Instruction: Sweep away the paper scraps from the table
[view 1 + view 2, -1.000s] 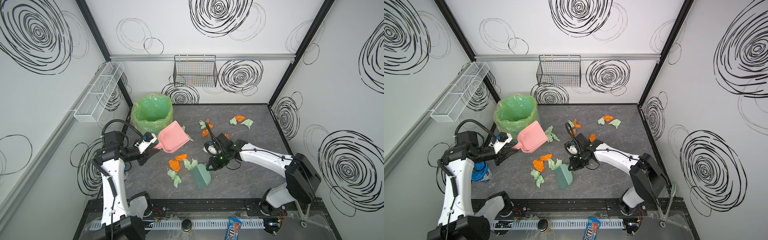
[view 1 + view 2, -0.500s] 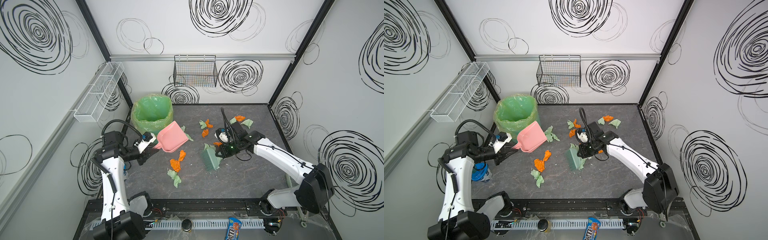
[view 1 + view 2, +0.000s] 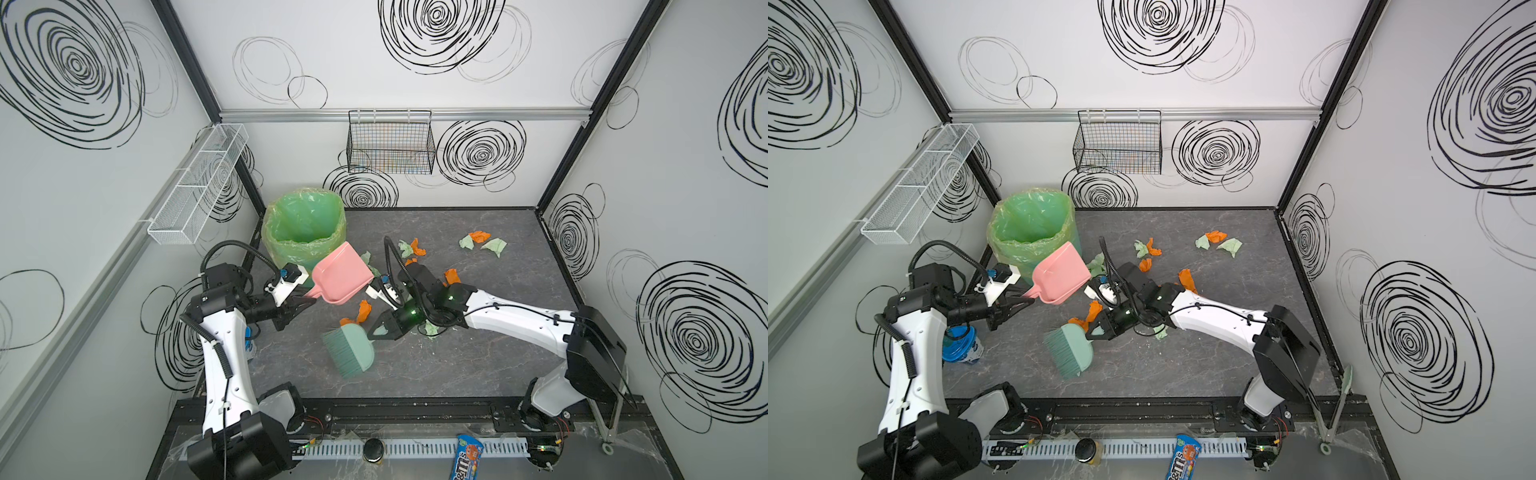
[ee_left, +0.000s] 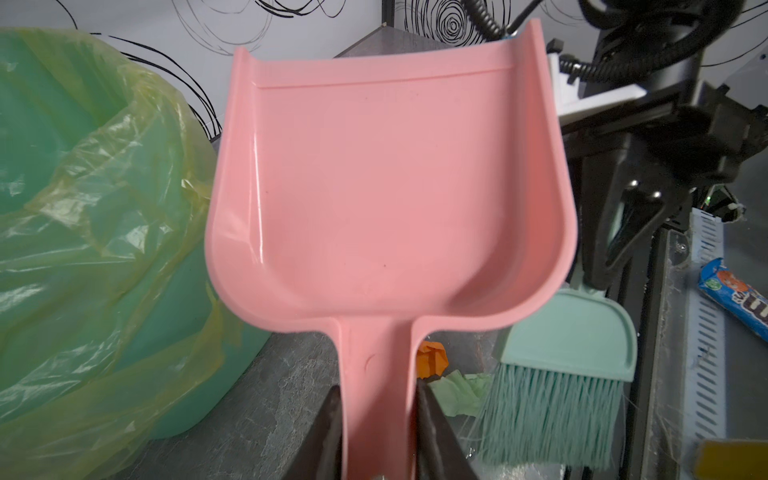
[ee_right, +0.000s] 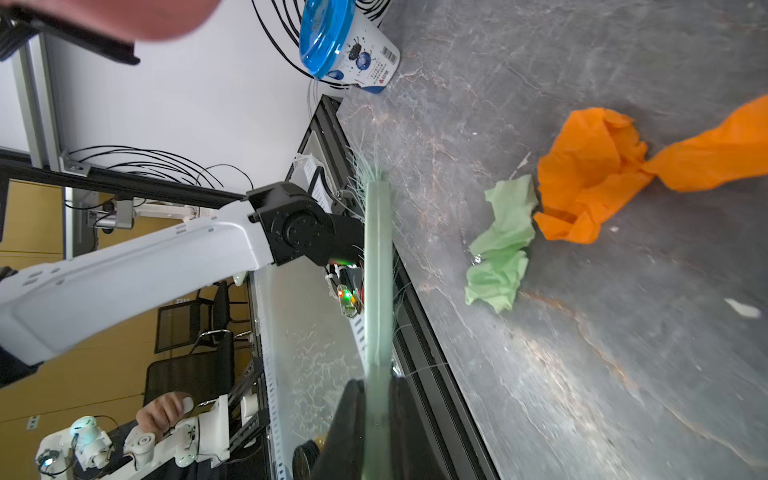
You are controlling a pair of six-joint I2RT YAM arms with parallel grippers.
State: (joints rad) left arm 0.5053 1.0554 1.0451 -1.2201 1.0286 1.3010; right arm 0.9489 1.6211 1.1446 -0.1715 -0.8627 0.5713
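Note:
My left gripper (image 3: 305,297) (image 4: 378,415) is shut on the handle of a pink dustpan (image 3: 340,274) (image 4: 390,174), held tilted beside the bin. My right gripper (image 3: 376,330) (image 5: 376,399) is shut on the handle of a mint green brush (image 3: 351,351) (image 5: 378,270), whose bristles are clear of the table (image 3: 457,374). Orange paper scraps (image 3: 364,310) (image 5: 594,166) and a green one (image 5: 503,245) lie between brush and dustpan. More scraps sit at mid-table (image 3: 411,248), under the right arm (image 3: 432,330) and at the far right (image 3: 482,241).
A green-bagged bin (image 3: 305,232) stands at the back left, against the dustpan. A blue-lidded cup (image 3: 959,345) sits by the left arm. A blue candy packet (image 3: 1183,457) lies on the front ledge. A black wire basket (image 3: 390,145) hangs on the back wall.
The right gripper swung the brush to the right and back, then returned it leftward and forward, nearer the dustpan. The orange scraps shifted slightly toward the dustpan. The left arm held still.

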